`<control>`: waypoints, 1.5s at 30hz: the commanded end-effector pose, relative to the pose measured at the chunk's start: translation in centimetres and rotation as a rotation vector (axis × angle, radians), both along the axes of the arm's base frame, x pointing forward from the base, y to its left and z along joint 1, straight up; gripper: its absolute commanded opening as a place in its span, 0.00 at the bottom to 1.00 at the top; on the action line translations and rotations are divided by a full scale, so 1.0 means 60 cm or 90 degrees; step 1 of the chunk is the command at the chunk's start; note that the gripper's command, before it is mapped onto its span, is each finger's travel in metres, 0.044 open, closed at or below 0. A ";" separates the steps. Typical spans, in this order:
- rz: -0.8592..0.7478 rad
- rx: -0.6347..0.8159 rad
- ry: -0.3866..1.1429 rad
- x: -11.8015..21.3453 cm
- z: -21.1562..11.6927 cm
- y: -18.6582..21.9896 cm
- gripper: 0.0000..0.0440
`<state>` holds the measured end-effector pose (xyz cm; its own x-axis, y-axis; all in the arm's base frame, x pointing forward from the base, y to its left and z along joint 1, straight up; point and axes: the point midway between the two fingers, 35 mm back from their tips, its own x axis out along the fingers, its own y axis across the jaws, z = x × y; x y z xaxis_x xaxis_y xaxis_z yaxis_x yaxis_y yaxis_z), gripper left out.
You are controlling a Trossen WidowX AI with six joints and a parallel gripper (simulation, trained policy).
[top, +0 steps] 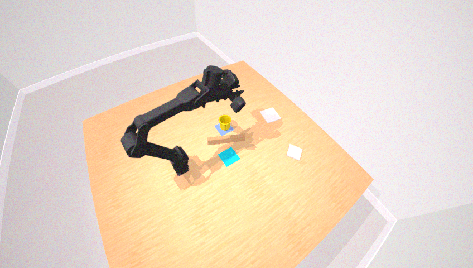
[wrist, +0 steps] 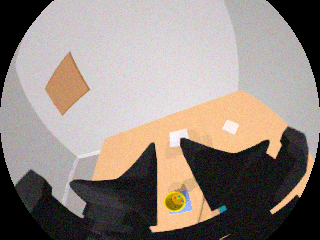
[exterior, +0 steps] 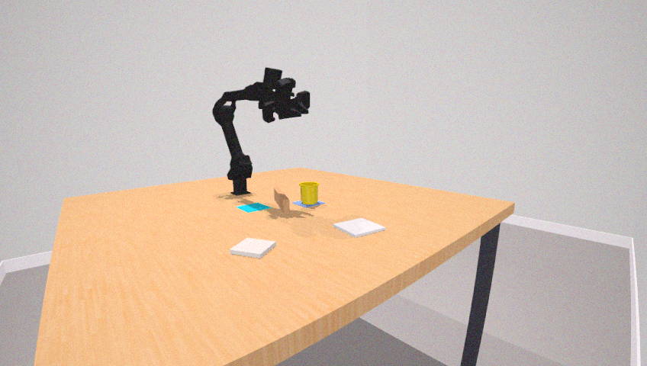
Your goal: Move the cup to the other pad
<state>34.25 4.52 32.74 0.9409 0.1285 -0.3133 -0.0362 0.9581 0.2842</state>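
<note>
A yellow cup (top: 225, 123) (exterior: 309, 193) (wrist: 172, 207) stands upright on the blue pad (top: 221, 132) (exterior: 321, 203) (wrist: 186, 208). Small coloured marbles (wrist: 177, 200) show inside it in the wrist view. A cyan pad (top: 228, 157) (exterior: 253, 207) (wrist: 222, 209) lies bare on the other side of a wooden block. My gripper (top: 240, 89) (exterior: 299, 113) (wrist: 168, 142) is high above the table, over and beyond the cup. Its fingers are partly open with a narrow gap and nothing between them. The cup is well below the fingers and not touched.
The upright wooden block (top: 220, 140) (exterior: 281, 200) stands between the two pads. Two flat white tiles (top: 270, 114) (top: 294, 152) (exterior: 358, 226) (exterior: 253, 247) (wrist: 178, 137) (wrist: 230, 127) lie farther out on the table. A brown panel (wrist: 67, 84) shows at the left in the wrist view.
</note>
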 end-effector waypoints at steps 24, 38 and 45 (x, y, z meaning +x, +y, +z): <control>-0.050 0.185 0.247 0.016 -0.015 0.064 0.36; -0.120 0.258 0.382 0.015 -0.039 0.090 0.36; -0.165 0.279 0.447 0.013 -0.057 0.098 0.35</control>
<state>35.01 10.11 29.68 0.5984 0.1855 -0.7794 0.4462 0.7309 0.5165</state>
